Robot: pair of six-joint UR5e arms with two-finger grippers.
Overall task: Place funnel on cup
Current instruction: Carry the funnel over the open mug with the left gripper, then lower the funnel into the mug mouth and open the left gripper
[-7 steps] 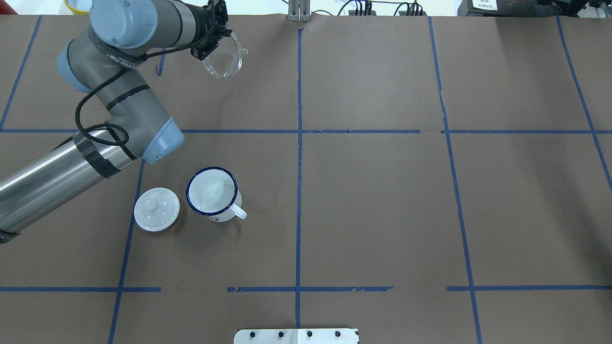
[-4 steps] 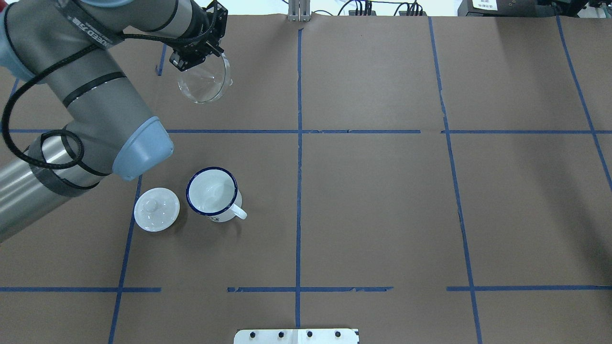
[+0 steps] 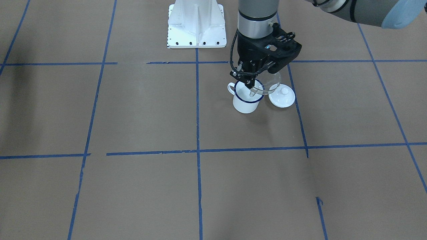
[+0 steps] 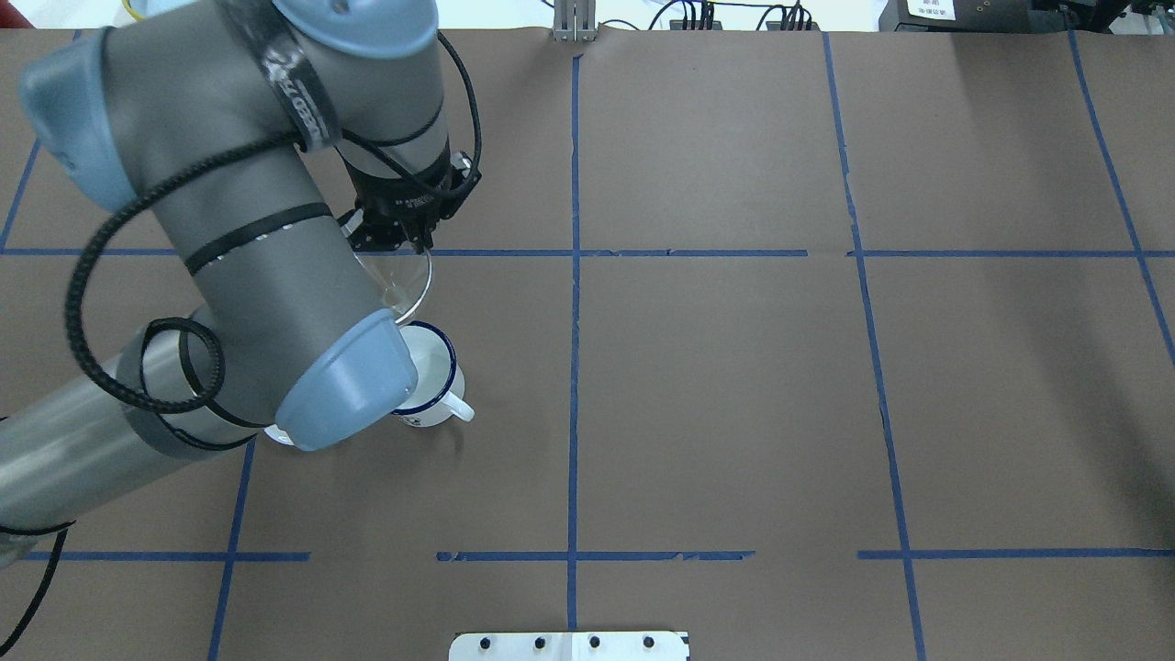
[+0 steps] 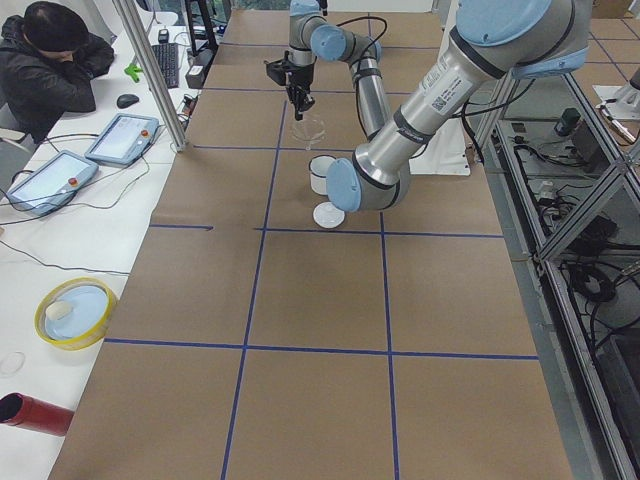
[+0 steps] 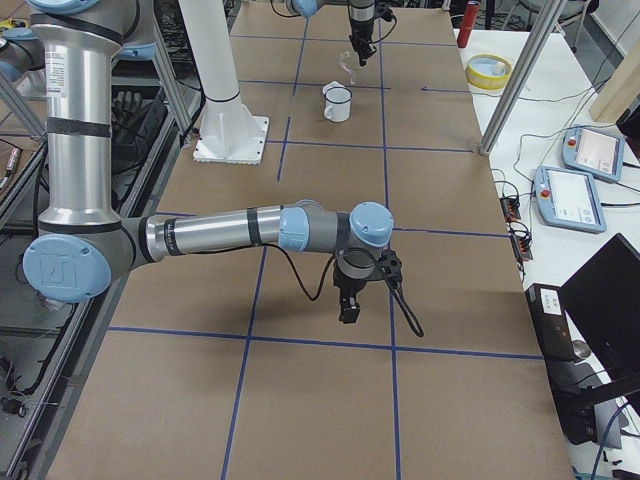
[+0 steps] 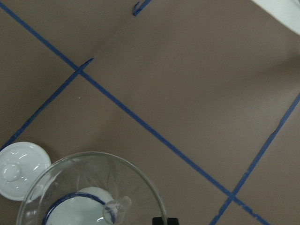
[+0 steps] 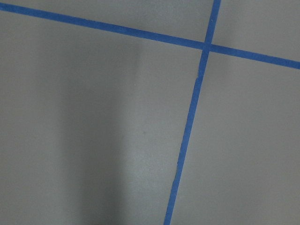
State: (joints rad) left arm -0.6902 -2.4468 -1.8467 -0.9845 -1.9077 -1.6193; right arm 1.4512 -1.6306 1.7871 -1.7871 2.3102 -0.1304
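The clear funnel [image 4: 401,283] hangs from my left gripper [image 4: 405,244], which is shut on its rim. It is held tilted, above and just beyond the far side of the cup [image 4: 435,378], a white mug with a dark blue rim. In the front-facing view the funnel [image 3: 267,86] overlaps the cup's [image 3: 246,101] rim on the lid side, under the gripper [image 3: 251,82]. The left wrist view shows the funnel [image 7: 89,183] with the cup [image 7: 70,213] seen through it. My right gripper [image 6: 348,312] hovers low over bare table far from both; I cannot tell if it is open.
A round white knobbed lid [image 3: 282,97] lies right beside the cup, mostly hidden under my left arm in the overhead view. The white base plate [image 3: 196,31] stands behind the cup. An operator [image 5: 50,60] sits beyond the table's end.
My left arm has swung the funnel toward the cup. The arm now covers the lid and part of the cup in the overhead view.
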